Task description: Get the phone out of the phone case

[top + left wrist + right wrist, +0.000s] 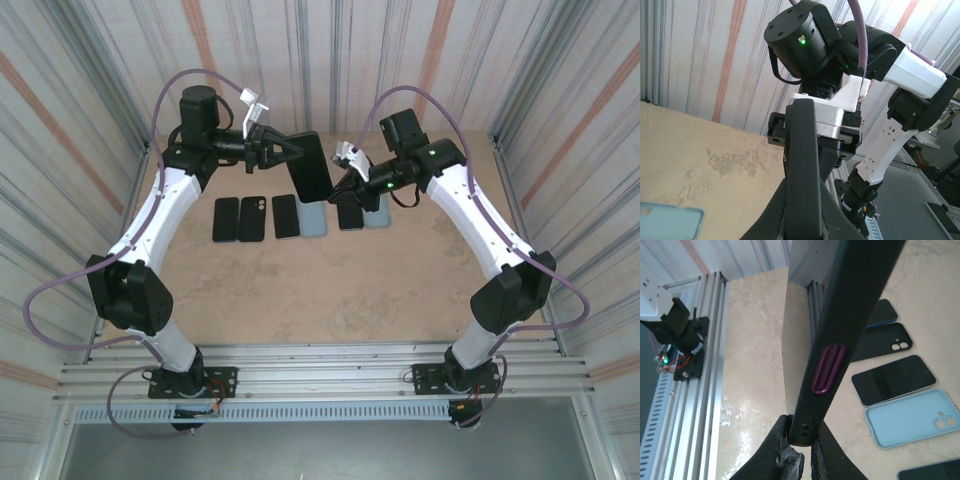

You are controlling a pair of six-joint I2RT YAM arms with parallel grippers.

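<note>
Both arms are raised and bent inward over the bench [300, 290]. The left gripper [277, 150] and right gripper [347, 182] meet from opposite sides at the phone [312, 165], which hangs tilted in the air between them, above a row [300, 217] of phones and cases. The left gripper is clamped across the phone's faces at one edge, while the right gripper pinches the end of the black case [850, 315], just below its purple button [827, 369].

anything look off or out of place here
Nothing stands out. The black cased phone is gripped mid-air by the left fingers and right fingers; the other phones and cases lie in a tidy row on the table.
</note>
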